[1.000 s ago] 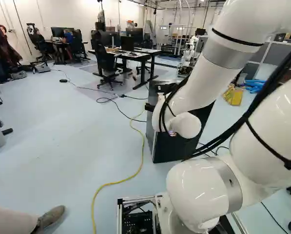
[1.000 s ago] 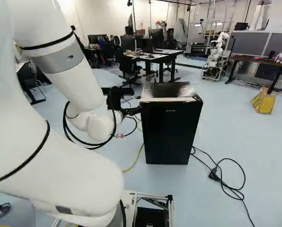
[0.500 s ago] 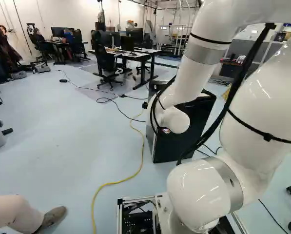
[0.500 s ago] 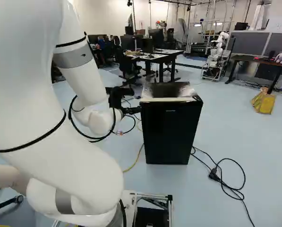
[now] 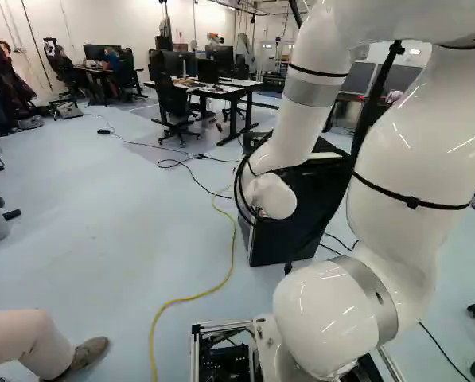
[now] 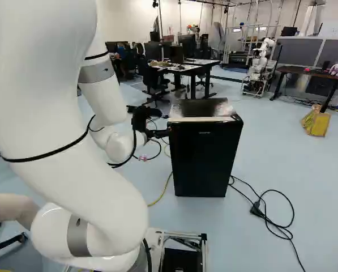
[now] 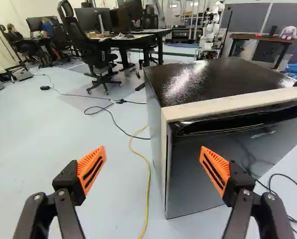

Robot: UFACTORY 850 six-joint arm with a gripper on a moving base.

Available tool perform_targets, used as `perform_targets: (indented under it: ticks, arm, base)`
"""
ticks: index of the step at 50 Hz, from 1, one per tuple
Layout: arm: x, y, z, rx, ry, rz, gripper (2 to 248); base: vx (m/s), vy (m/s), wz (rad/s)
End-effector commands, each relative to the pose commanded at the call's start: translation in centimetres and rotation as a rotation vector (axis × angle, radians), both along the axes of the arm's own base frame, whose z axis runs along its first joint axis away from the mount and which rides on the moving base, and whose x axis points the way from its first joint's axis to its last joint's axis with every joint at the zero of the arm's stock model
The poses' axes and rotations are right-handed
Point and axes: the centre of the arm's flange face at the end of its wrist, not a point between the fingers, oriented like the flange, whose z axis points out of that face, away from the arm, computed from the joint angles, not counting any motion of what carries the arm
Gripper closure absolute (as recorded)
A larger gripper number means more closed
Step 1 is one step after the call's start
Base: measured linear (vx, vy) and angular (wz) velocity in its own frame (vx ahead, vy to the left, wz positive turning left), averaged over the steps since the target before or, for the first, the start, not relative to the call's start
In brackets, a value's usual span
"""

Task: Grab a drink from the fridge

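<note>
The black fridge (image 6: 205, 158) is seen standing on the pale blue floor (image 6: 293, 187), ahead of the base, with its door (image 7: 208, 174) closed. A recessed handle (image 7: 228, 124) is set along the door's upper edge, and a cream strip (image 7: 233, 103) is shown between door and dark top.

The end effector (image 6: 162, 134) is held at the upper left corner of the fridge in the right base view, and the white arm (image 6: 50, 141) is stretched toward it from the left. In the wrist view the end effector (image 7: 152, 154) is spread wide, with nothing clamped between its orange pads (image 7: 92, 169). One pad is seen against the front of the door, the other over the floor beside the fridge's side wall; whether the fridge is touched cannot be told.

A yellow cable (image 5: 221, 282) is laid across the floor beside the fridge, and a black cable (image 6: 282, 226) is looped on its other side. Farther back, a desk (image 6: 183, 69) with monitors, an office chair (image 7: 101, 62) and another robot (image 6: 259, 65) are seen. A person's leg (image 5: 26, 338) is shown near the base.
</note>
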Motion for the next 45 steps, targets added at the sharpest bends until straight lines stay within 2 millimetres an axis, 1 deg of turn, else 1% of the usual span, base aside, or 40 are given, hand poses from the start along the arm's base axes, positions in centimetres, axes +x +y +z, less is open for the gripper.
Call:
perform_targets:
  ticks: [26,45]
  arm:
    - [0.5,0.0,-1.8,-0.015,-0.025,-0.139,3]
    - [0.9,0.4,-3.4,-0.039,-0.028,-0.205,3]
  base:
    - [0.000,0.000,0.000]
    - [0.000,0.000,0.000]
